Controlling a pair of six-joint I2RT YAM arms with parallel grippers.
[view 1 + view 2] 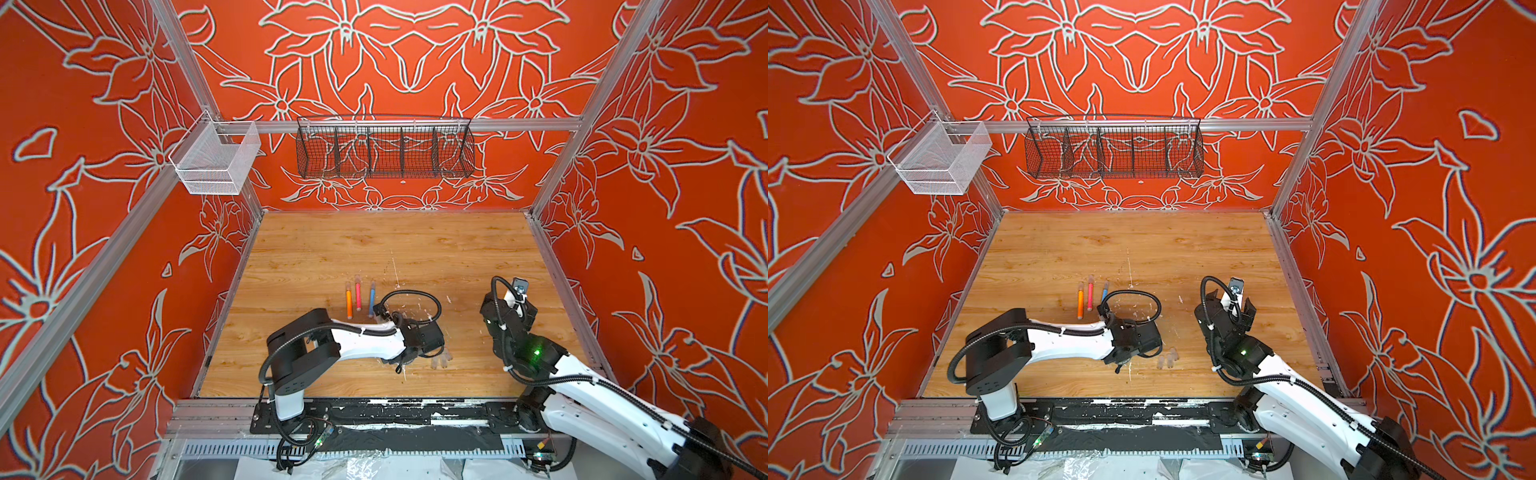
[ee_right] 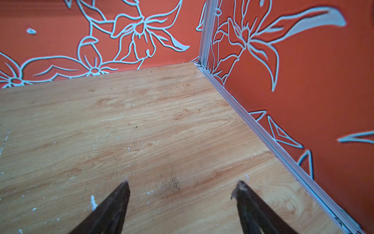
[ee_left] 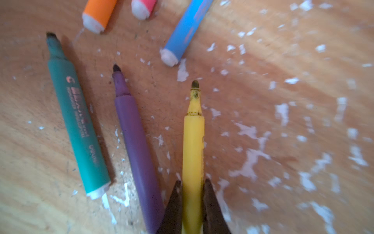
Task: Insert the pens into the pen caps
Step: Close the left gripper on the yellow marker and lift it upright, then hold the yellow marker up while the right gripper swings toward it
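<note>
Left jaws closed on the yellow pen [image 3: 193, 154] — its tip pointing out beyond them; purple pen [image 3: 137, 154] just beside it on the counter [image 3: 263, 91]; right jaws wide apart, empty.

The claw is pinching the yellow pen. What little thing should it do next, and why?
Probably lift the yellow pen a little. The left claw is shut on its back end, but the pen looks to be lying on the table, with the purple pen close beside it. Its tip is bare, and the loose caps lie nearby, so it must come up first.
</note>
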